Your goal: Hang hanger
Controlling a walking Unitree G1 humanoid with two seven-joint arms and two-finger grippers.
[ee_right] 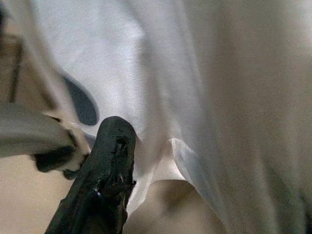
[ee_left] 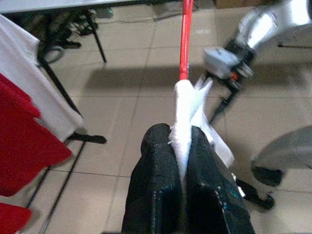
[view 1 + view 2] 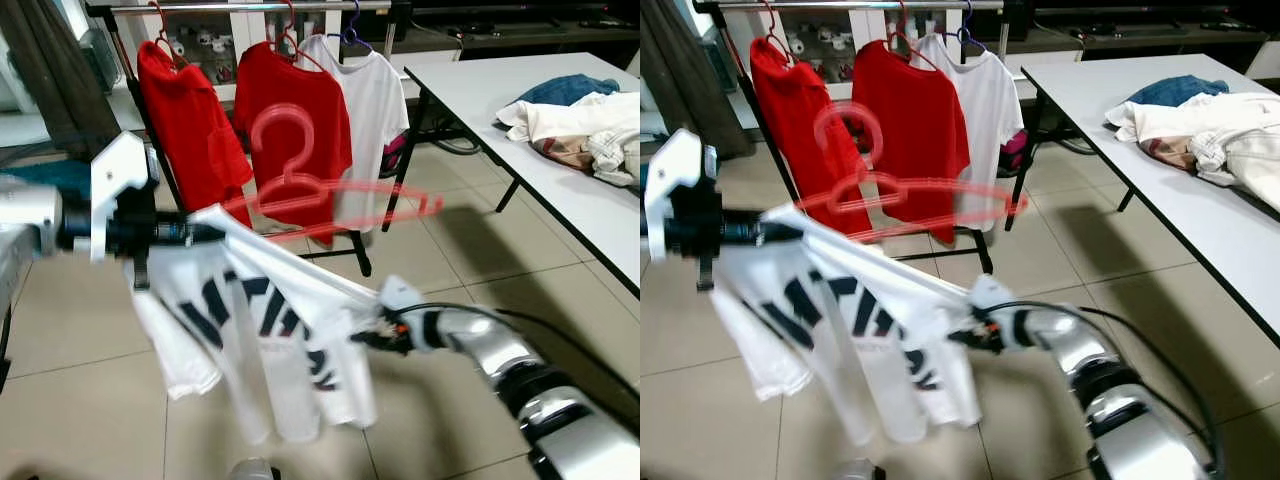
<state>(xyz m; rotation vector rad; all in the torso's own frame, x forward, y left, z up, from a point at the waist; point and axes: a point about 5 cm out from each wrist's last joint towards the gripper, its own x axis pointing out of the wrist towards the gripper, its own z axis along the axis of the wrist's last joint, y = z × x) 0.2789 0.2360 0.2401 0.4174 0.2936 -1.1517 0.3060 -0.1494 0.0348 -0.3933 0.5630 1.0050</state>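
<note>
Left gripper (image 2: 183, 146) is clamped on a fold of the white T-shirt (image 3: 265, 330): in the left wrist view both black fingers (image 2: 158, 185) press the cloth between them, with the red hanger (image 3: 330, 195) running on from the pinched fold. Right gripper (image 3: 372, 335) meets the other shoulder of the same shirt; its wrist view shows one black finger (image 1: 100, 185) against white cloth, and whether it is closed on the fabric cannot be told.

Position of work piece:
- The shirt, white with dark lettering, is stretched between the two grippers and droops toward the tiled floor (image 3: 450, 250)
- The hanger appears blurred above the shirt's upper edge, hook upward, between the grippers and in front of the clothes rack (image 3: 250, 6)
- The rack rail carries two red shirts (image 3: 290, 130) and one white shirt (image 3: 375, 110), each on its own hanger
- A white table (image 3: 560, 180) with a heap of clothes stands to the robot's right, close beside the rack

Step in hand (judged): fitting the shirt onto the hanger; hooking is not yet done.

Next move (judged):
- Pull the shirt's other shoulder over the hanger's free end
- Select a free stretch of rail beside the hung shirts
- Lower the hook over the rail, confirm it bears the load, then release

Caution: the hem hangs low and may drag
</note>
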